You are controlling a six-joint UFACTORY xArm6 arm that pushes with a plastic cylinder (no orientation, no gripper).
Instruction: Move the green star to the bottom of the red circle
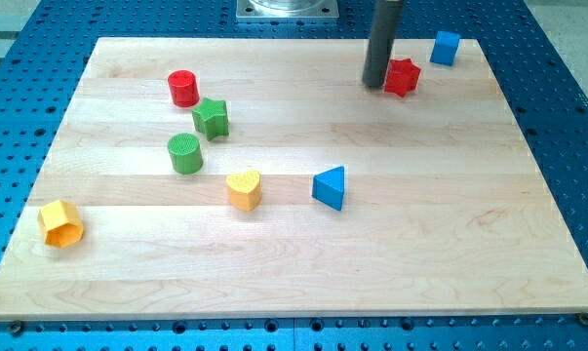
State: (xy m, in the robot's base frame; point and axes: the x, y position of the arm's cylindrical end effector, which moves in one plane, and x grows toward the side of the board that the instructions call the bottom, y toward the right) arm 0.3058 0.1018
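The green star (212, 117) lies on the wooden board at the upper left, just below and to the right of the red circle (183, 88), nearly touching it. My tip (375, 84) rests on the board near the view's top, right of centre, far to the right of both blocks. It stands just left of a red star (403, 77).
A green circle (185, 153) lies below the green star. A yellow heart (243, 189) and a blue triangle (331, 187) sit mid-board. A yellow hexagon (60, 223) is at the lower left. A blue cube (446, 47) is at the top right. The board (420, 253) sits on a blue perforated table.
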